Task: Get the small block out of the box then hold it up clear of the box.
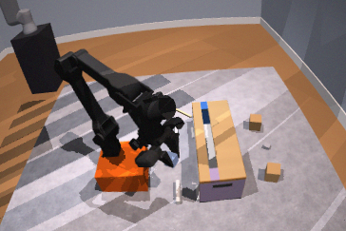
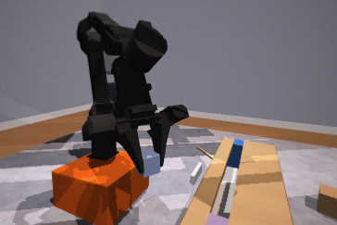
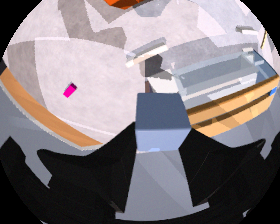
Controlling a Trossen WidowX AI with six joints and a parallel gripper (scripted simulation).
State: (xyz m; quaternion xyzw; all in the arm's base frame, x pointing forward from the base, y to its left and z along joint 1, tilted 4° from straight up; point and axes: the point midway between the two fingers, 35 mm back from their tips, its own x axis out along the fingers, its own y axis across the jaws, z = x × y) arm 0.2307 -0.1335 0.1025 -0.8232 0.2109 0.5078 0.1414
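My gripper [image 1: 165, 157] [image 2: 148, 165] [image 3: 156, 125] is shut on a small light-blue block [image 1: 174, 160] [image 2: 152, 161] [image 3: 163, 121]. It holds the block a little above the table, left of the box and apart from it, beside the arm's orange base [image 1: 121, 176] [image 2: 93, 186]. The box [image 1: 228, 132] [image 2: 264, 184] [image 3: 220, 72] has a tan top with a long slot and a lilac near end, and stands upright on the table. Its clear front faces the gripper.
A white stick lies by the box's near left corner. A thin yellow rod [image 1: 182, 112] [image 2: 205, 152] lies at its far end. Two tan cubes [image 1: 256, 122] [image 1: 273, 170] lie right of the box. A dark block [image 1: 35, 56] stands at the far left.
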